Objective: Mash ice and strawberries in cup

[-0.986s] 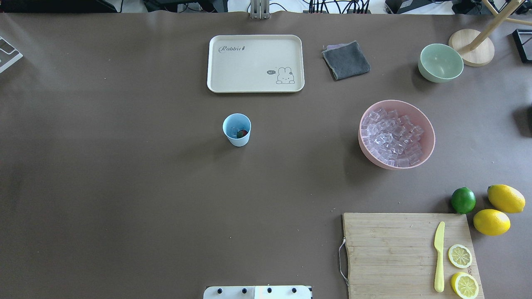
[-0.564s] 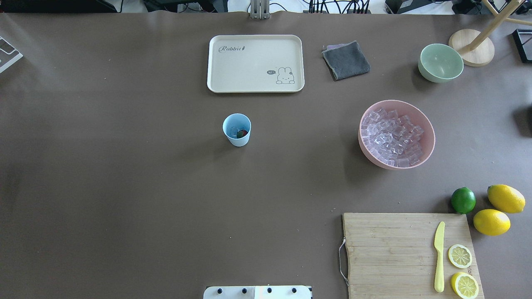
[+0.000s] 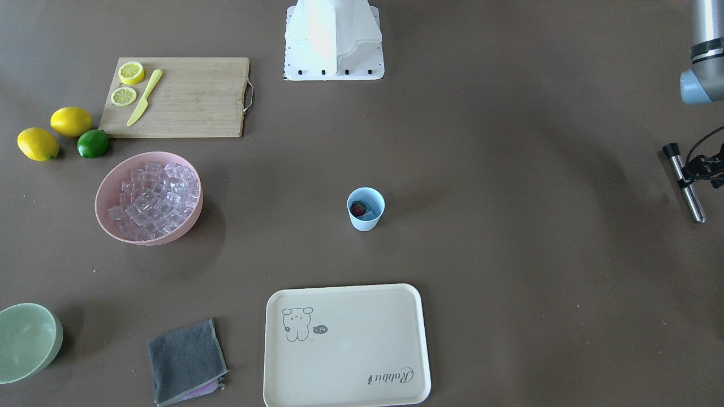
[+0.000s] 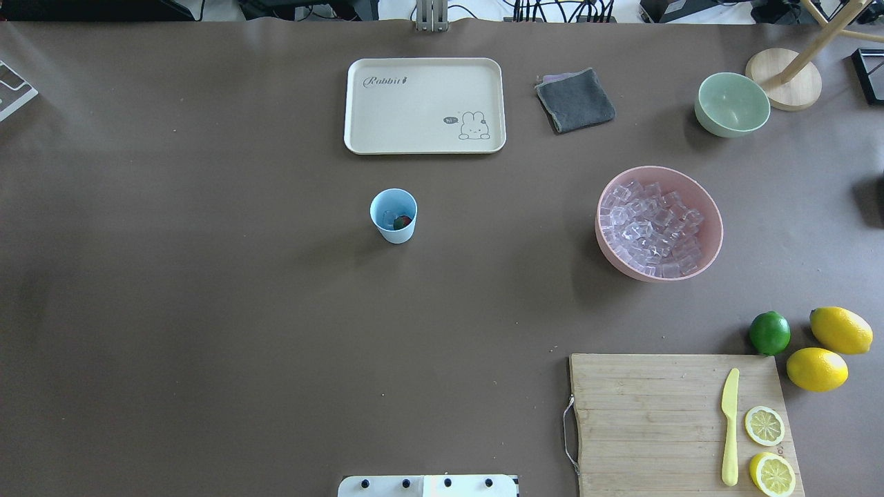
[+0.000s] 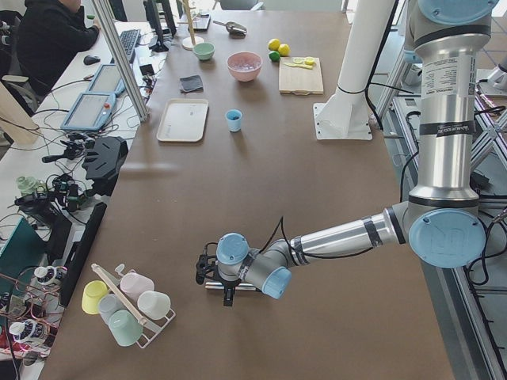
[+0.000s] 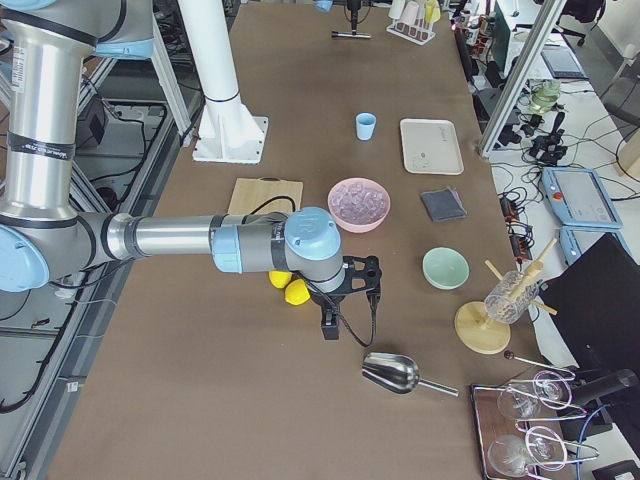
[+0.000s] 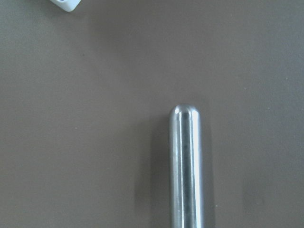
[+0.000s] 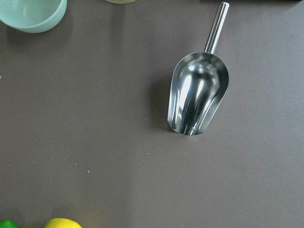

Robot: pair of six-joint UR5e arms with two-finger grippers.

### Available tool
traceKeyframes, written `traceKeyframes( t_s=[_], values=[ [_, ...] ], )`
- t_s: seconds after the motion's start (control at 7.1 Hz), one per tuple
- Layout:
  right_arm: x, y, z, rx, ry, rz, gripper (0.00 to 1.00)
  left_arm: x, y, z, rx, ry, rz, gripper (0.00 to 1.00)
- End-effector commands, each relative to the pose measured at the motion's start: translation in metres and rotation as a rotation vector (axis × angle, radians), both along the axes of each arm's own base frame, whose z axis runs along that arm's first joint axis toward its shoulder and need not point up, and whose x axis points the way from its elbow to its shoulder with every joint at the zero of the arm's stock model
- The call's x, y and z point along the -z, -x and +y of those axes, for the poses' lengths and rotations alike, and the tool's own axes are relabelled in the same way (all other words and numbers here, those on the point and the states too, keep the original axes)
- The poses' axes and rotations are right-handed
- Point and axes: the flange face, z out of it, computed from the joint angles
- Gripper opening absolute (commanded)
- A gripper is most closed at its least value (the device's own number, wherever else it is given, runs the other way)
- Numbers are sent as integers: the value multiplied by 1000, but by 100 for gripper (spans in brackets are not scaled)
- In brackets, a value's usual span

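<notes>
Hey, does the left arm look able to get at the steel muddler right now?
Likely yes: the left gripper is right at the steel muddler, which lies uncovered on the bare table.

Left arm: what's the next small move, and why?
Probably close the left pincer on the steel rod lying on the brown table beneath it, if not already shut; I cannot tell. The small pale-blue plastic cup already holds a whole-looking red strawberry and clear ice cubes.
</notes>
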Motion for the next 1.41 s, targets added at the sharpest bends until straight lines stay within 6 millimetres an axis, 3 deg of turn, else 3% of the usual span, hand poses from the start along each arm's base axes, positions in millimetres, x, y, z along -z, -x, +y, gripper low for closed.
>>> traceKeyframes(
  t_s=[0.0, 0.28, 0.56, 0.85, 0.99, 1.27],
  values=[
    [-4, 0, 4, -1, 9, -1, 100, 0, -13, 1, -29, -7, -7, 77],
    [-3, -1, 4, -4, 7, -1, 100, 1, -22, 0, -42, -15, -18, 71],
    [-2, -2, 3, -6, 6, -1, 100, 1, -22, -1, -46, -19, -20, 37],
    [-1, -2, 2, -6, 2, 0, 100, 6, -24, -4, -48, -31, -17, 30],
    [-1, -3, 2, -7, 2, 0, 100, 28, -27, -14, -47, -76, -2, 29],
    [1, -4, 4, -12, -1, 0, 100, 146, -37, -70, -12, -280, 69, 29]
  ],
)
